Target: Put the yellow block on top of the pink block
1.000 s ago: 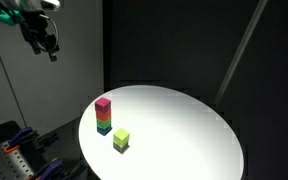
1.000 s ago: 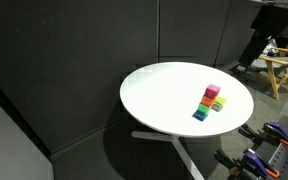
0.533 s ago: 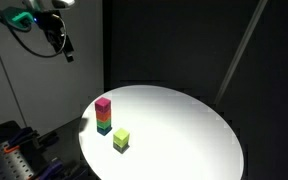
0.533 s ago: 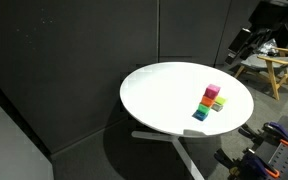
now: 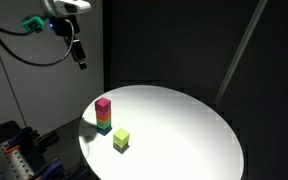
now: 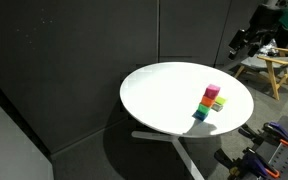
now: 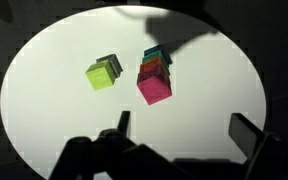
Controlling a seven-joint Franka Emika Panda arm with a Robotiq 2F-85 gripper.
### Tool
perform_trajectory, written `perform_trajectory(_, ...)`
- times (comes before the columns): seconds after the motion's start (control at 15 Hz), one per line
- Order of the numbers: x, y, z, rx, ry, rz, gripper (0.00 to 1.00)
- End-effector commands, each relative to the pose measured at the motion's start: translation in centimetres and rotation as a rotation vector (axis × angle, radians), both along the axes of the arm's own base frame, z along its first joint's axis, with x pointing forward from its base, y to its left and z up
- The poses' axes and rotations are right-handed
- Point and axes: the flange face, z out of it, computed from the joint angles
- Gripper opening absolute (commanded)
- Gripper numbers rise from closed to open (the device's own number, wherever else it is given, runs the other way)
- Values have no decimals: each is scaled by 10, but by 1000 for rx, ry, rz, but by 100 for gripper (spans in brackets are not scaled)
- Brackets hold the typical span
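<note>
The pink block [image 5: 103, 104] tops a stack of coloured cubes on the round white table [image 5: 184, 130]; it also shows in an exterior view [image 6: 213, 91] and in the wrist view [image 7: 154, 87]. The yellow block [image 5: 121, 137] sits on a small grey cube beside the stack, seen too in an exterior view [image 6: 220, 102] and the wrist view [image 7: 100, 75]. My gripper [image 5: 80, 57] hangs high above the table's edge, far from both blocks, also in an exterior view [image 6: 240, 44]. In the wrist view the gripper [image 7: 184, 128] is open and empty.
Under the pink block are a red-orange cube [image 5: 103, 116] and a green cube [image 5: 104, 126], with a blue-teal one [image 6: 201, 114] at the bottom. Dark panels stand behind the table. A wooden chair [image 6: 272, 70] and tool racks [image 5: 14, 160] are off the table.
My gripper has moved across at about the same height. The blocks have not moved.
</note>
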Motion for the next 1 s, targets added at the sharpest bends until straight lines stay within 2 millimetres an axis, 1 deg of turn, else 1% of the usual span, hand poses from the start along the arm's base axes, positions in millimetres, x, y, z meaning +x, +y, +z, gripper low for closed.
perform_trajectory(0.0,19,-22,8,11,41,-65,100)
perform_trajectory(0.2,32,-34,9,37,75,-75,100)
perform_trajectory(0.4,45,-40,9,54,128,-68,100)
perform_trajectory(0.6,58,-45,4,64,158,-65,100)
perform_trajectory(0.93,79,-60,-6,71,159,-60,100)
